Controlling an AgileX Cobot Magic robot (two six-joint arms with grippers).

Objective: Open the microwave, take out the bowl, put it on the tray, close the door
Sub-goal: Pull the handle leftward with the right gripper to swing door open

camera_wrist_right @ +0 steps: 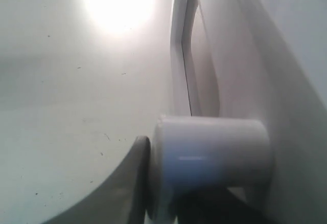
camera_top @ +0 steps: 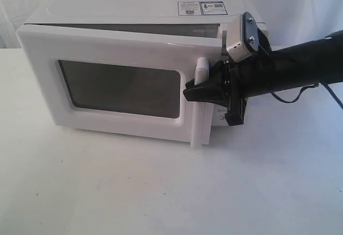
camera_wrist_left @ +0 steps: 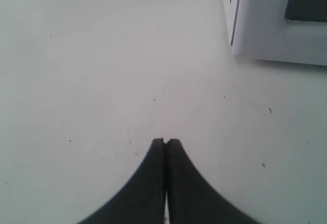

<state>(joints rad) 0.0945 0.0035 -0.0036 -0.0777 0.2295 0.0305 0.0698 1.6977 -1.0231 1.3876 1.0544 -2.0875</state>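
The white microwave [camera_top: 134, 9] stands at the back of the table. Its door [camera_top: 118, 52], with a dark window, is ajar and swung a little way out on the handle side. My right gripper [camera_top: 196, 91] reaches in from the right and is shut on the white bar handle [camera_top: 200, 74]. In the right wrist view one dark finger [camera_wrist_right: 134, 183] presses against the handle [camera_wrist_right: 214, 150]. My left gripper [camera_wrist_left: 166, 142] is shut and empty above bare table, near a lower corner of the microwave [camera_wrist_left: 260, 35]. The bowl is hidden and the tray is out of view.
A white table [camera_top: 161, 192] stretches in front of the microwave and to both sides. A black cable [camera_top: 300, 93] hangs from the right arm. White cloth covers the background.
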